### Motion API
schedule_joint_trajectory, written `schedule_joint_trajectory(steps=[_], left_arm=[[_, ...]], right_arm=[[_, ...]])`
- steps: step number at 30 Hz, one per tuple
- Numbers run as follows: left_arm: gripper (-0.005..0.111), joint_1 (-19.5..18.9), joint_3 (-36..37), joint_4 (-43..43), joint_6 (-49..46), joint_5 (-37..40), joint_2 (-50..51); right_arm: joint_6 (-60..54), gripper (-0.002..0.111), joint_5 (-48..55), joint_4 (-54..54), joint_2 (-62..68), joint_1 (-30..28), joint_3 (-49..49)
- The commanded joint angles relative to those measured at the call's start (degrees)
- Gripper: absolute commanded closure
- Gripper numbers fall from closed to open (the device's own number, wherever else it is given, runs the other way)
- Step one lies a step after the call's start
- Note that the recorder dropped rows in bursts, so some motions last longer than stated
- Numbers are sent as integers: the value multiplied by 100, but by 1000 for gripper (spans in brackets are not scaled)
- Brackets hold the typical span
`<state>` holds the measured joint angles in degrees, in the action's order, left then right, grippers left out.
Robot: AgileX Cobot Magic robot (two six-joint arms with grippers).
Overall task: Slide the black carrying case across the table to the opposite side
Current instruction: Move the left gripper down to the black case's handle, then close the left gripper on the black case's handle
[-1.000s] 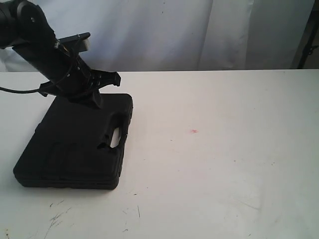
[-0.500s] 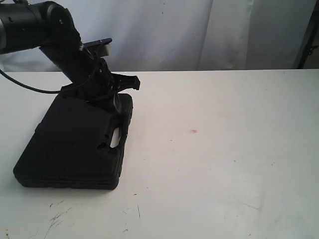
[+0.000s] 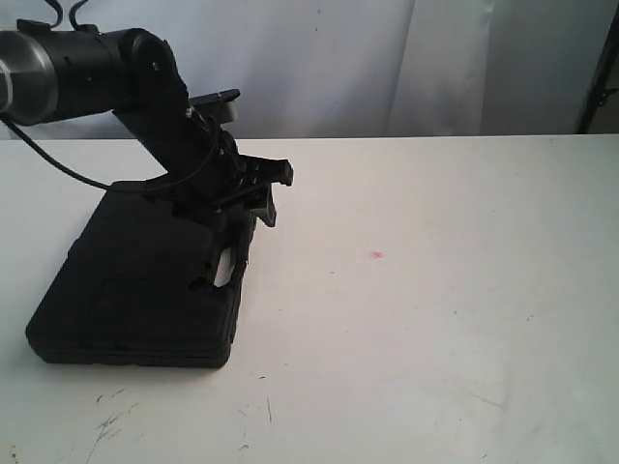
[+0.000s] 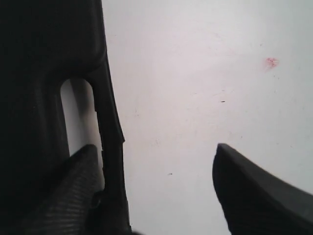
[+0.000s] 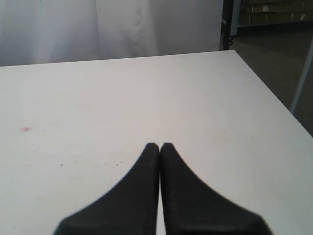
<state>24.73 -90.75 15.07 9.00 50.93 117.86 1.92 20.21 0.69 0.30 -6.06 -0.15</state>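
Note:
The black carrying case [image 3: 135,290] lies flat at the left of the white table [image 3: 435,290], its handle [image 3: 232,263] facing the table's middle. My left gripper [image 3: 266,193] hangs open just above the far end of that handle edge. In the left wrist view the left gripper [image 4: 155,147] straddles the handle bar [image 4: 110,122]: one finger [image 4: 73,186] is over the handle slot, the other [image 4: 254,191] over bare table. My right gripper [image 5: 160,145] is shut on nothing, above the bare table [image 5: 146,88], and does not show in the exterior view.
A small pink spot [image 3: 376,254] marks the table right of the case. Dark scuff marks [image 3: 111,420] lie near the front left edge. A white curtain [image 3: 387,58] hangs behind the table. In the right wrist view the table's side edge [image 5: 274,93] drops to the floor.
My left arm has swung to the right over the far part of the case, bringing the open gripper past the handle edge. The case has not moved.

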Motion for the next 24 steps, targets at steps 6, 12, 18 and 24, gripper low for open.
schedule_joint_trajectory(steps=[6,12,18,24], left_arm=[[46,19,-27,26,215,-320,439],[56,19,-27,26,287,-382,439],[56,19,-27,11,296,-382,439],[56,19,-27,-30,296,-164,439]], right_arm=[[24,108,-43,-19,-30,15,15],[24,108,-43,-19,-30,15,15],[24,108,-43,-19,-30,15,15],[24,108,-43,-19,-30,15,15]])
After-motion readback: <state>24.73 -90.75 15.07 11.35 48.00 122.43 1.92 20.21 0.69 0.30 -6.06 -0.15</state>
